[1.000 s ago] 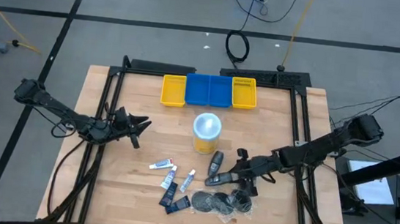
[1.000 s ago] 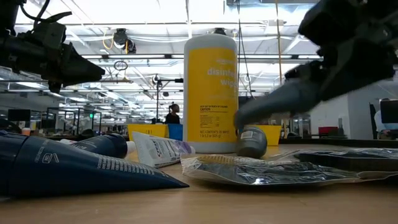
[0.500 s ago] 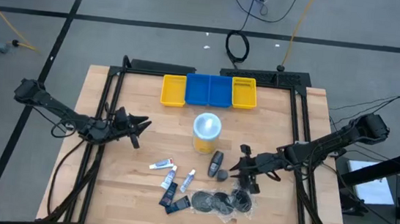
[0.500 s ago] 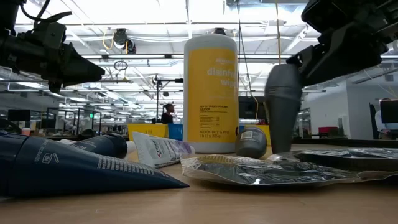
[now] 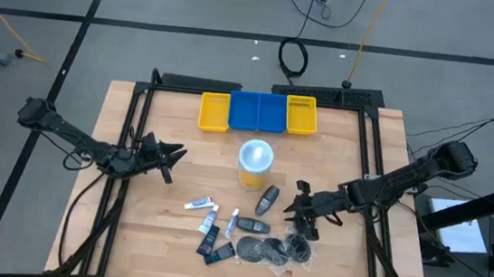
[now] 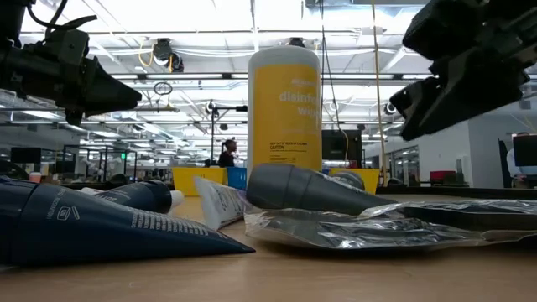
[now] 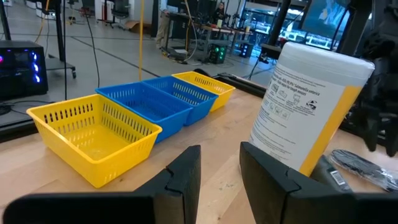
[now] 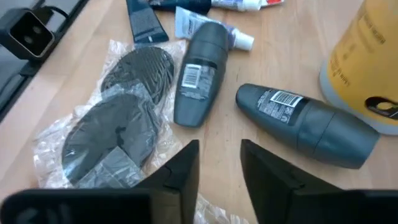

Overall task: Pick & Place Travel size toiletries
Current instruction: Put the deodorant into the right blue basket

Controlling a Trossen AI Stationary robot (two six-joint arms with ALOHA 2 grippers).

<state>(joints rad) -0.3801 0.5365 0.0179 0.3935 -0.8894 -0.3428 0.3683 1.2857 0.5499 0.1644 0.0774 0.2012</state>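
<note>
The right gripper (image 5: 299, 209) hovered with jaws part-open and empty just beside 2 grey bottles (image 8: 198, 73) lying flat, near the yellow canister (image 5: 255, 163). Risk: round bottles could roll away under finger contact, or fingers could snag the clear packets (image 8: 118, 130). The left gripper (image 5: 165, 156) waited well apart, part-open, empty.

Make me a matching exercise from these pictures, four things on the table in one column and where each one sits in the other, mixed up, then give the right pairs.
Things:
1. yellow canister
2. blue bins
3. clear bags of dark round packets
4. right gripper

Places:
A. far edge of the table, between two yellow bins
B. above the table, right of the two grey bottles
C. upright near the table's middle
D. near edge, beside the navy tubes

Pairs: 1-C, 2-A, 3-D, 4-B
</note>
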